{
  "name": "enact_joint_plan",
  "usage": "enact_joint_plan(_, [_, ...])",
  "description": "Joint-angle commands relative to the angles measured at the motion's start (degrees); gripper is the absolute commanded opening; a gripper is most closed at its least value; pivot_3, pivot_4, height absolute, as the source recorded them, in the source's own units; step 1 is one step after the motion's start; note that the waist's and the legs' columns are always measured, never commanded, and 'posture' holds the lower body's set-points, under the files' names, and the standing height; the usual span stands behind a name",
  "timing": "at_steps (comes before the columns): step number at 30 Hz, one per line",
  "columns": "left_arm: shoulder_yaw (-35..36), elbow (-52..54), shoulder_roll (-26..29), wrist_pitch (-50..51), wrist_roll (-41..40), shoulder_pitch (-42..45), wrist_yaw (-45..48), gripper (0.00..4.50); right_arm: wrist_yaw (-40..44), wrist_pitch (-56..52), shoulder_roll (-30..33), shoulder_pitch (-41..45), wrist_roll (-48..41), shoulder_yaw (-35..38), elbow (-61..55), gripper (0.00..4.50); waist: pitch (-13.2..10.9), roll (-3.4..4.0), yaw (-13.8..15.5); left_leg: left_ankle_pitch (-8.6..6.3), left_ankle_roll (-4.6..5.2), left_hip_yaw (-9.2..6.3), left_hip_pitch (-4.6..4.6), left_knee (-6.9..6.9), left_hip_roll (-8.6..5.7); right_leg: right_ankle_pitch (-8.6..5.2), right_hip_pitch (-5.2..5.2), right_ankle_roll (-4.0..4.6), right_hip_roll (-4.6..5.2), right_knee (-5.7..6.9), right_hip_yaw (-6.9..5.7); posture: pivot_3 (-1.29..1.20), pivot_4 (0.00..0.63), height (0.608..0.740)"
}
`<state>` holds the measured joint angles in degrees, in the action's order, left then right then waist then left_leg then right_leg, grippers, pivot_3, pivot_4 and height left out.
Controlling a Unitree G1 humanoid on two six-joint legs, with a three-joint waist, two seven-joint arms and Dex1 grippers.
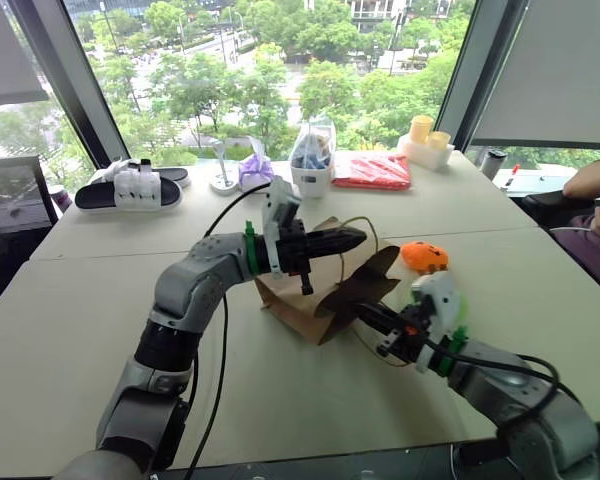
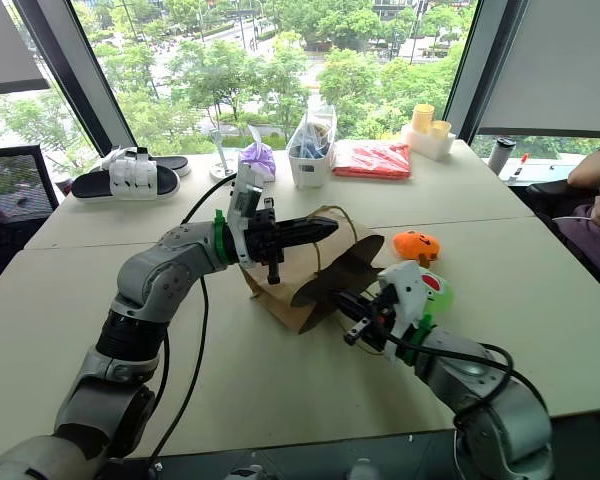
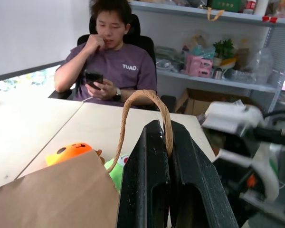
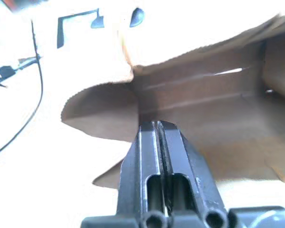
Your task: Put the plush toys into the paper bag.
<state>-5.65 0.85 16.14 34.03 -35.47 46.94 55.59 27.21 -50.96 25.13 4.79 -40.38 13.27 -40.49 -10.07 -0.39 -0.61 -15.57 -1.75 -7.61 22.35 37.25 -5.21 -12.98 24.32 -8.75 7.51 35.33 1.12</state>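
While the left gripper [image 1: 352, 238] is pinching the paper bag [image 1: 300, 300] handle in closed jaws, the right gripper [image 1: 365, 313], jaws looking closed and empty, is facing the bag mouth; green toy [image 2: 435, 290] beside it, pumpkin toy [image 1: 423, 256] farther on the bench [image 1: 80, 300].

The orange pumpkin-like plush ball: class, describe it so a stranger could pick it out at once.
On the pale tabletop, find the brown kraft paper bag lying near the middle. Just beyond its open mouth, on the robot's right, sits the orange pumpkin-like plush ball. Its black face and orange colour separate it from the light-green plush toy nearby.
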Motion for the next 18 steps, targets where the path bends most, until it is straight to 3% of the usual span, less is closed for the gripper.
enact_joint_plan(1, [0.47, 1.42, 0.49, -0.34, -0.24, 0.77, 0.79, 0.00, -1.22, -0.61, 2.71, 0.39, -6.22, 9.13, -1.38, 1.87, 0.00, 0.00, 0.02, 0.00, 0.00, 0.01, 0.00, 0.01, 0.00, 0.00, -0.01, 0.00, 0.00, 0.00, 0.00, 0.00, 0.150, 0.740])
enact_joint_plan(4, [0.50, 2.06, 0.50, 0.64, -0.73, 0.82, 0.86, 0.00, -1.27, 0.16, 6.68, 0.08, -5.61, 13.24, 1.49, 3.45, 0.00, 0.00, 0.04, 0.00, 0.01, 0.02, 0.00, 0.02, 0.00, 0.00, -0.02, 0.01, 0.00, 0.00, -0.01, 0.00, 0.150, 0.740])
enact_joint_plan(6, [0.43, 2.45, 0.64, 1.09, -0.82, 0.65, 0.87, 0.00, -0.96, 3.05, 10.29, -1.16, 0.06, 12.20, 4.26, 4.46, 0.00, -0.01, 0.04, 0.00, 0.02, 0.07, 0.00, 0.03, -0.01, 0.00, -0.02, 0.01, 0.01, 0.00, -0.01, 0.00, 0.150, 0.740])
enact_joint_plan(10, [0.00, 4.53, 1.57, 1.82, -0.71, -1.09, 0.84, 0.00, -3.10, 8.62, 14.99, -1.66, 11.70, 6.87, 12.60, 4.46, 0.00, -0.01, -0.13, 0.00, 0.02, 0.29, 0.00, 0.04, -0.01, 0.00, -0.03, 0.00, 0.01, 0.01, -0.01, 0.00, 0.150, 0.740])
enact_joint_plan(18, [-0.06, 6.66, 0.92, 1.81, 0.03, -3.22, -1.45, 0.00, -4.59, 15.09, 10.65, 5.43, 18.99, 0.78, 31.25, 4.46, 0.00, 0.00, -0.02, 0.01, 0.01, 0.33, -0.03, 0.10, 0.02, 0.01, -0.03, 0.02, 0.01, 0.06, 0.08, 0.00, 0.150, 0.740])
